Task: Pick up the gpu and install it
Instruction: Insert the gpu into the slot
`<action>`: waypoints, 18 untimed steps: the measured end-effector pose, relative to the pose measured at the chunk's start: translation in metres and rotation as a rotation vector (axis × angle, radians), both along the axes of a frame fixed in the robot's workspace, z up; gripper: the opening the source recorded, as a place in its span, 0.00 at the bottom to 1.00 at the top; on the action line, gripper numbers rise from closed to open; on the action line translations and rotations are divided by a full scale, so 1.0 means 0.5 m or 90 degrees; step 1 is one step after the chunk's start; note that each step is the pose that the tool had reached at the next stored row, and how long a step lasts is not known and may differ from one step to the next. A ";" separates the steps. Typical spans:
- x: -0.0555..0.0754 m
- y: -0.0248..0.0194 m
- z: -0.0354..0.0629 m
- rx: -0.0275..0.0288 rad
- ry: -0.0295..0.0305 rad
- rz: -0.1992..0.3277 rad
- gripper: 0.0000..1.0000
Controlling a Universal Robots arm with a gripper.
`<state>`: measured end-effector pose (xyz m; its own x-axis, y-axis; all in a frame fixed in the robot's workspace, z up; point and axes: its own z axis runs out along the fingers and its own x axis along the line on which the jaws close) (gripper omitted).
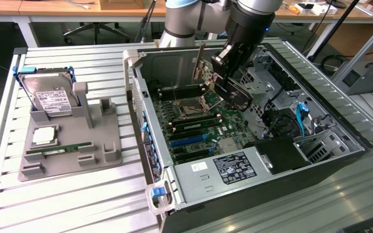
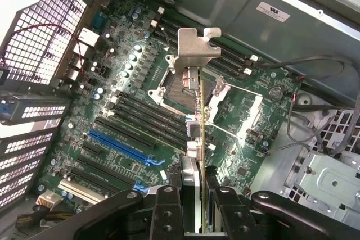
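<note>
Black metal fingers of the gripper are clamped on the gpu, a thin flat card seen edge-on with a bent silvery bracket. It hangs above the green motherboard inside the open grey computer case. Lowered askew, its edge could miss the slot and scrape components.

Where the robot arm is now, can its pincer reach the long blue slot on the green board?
Probably yes. The pincer, gripping the thin black card with a silvery bracket, hangs above the green circuit board, and nothing covers the long blue slot.
</note>
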<state>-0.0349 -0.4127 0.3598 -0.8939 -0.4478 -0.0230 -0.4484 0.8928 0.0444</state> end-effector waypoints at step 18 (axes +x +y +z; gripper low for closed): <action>0.000 0.0000 0.000 0.0000 0.0000 0.032 0.27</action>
